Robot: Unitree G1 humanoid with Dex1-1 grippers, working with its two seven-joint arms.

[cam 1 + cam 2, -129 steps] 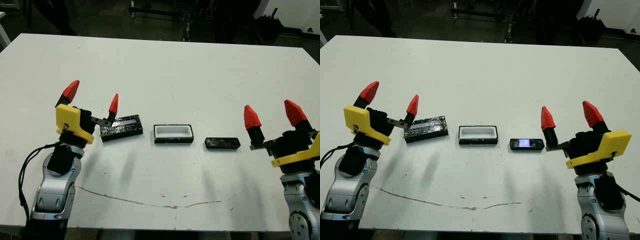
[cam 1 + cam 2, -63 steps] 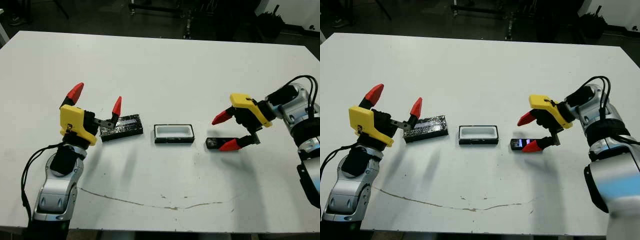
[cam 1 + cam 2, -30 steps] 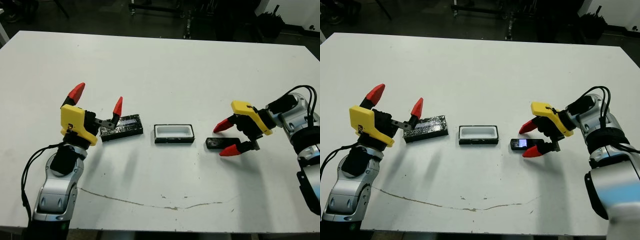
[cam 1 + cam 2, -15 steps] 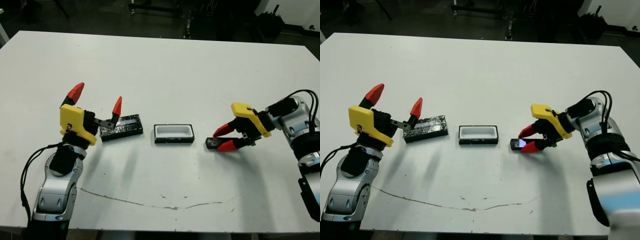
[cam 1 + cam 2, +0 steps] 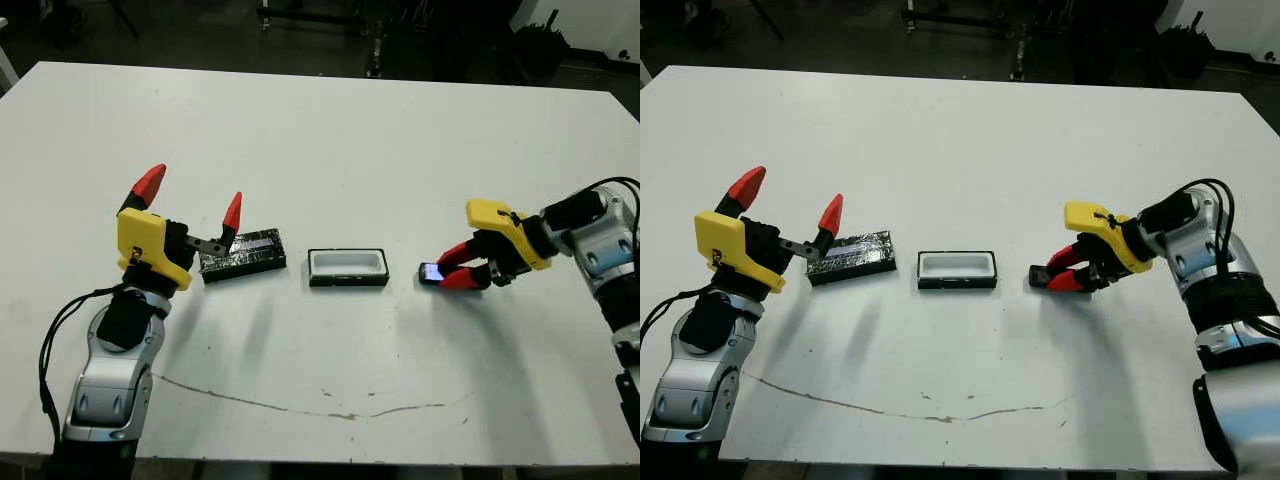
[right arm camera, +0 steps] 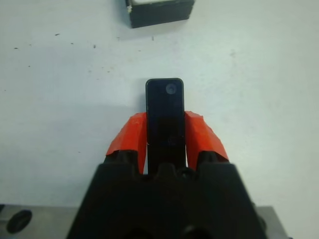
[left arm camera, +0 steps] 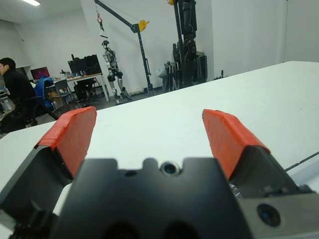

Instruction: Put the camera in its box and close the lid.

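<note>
You see the camera (image 6: 165,117) as a small glossy black bar with rounded corners and a faint round mark near its far end. It sits right of centre in the head views, on the white table (image 5: 330,140), and the far end sticks out from between the red fingers toward the box. The box (image 5: 347,267) is a shallow rectangular tray in the middle of the frame, with black outer walls and a white lining; nothing lies inside it. The lid (image 5: 242,251) is a flat shiny black panel with a pale stripe on top, and it lies left of the box, a little apart from it and slightly turned.

Your right gripper (image 5: 462,269) is clamped on the camera: in the right wrist view one red finger (image 6: 130,134) presses on each long side of the bar. I cannot tell from these views if the camera touches the table or is raised a little. It is just beside the box, on its right, not yet in it.

Your left gripper (image 5: 190,197) is spread wide and holds nothing; it hangs at the left of the frame, with one red tip just above the left end of the lid.

The table surface is matte white, with a thin brownish line across the lower part of the frame.
</note>
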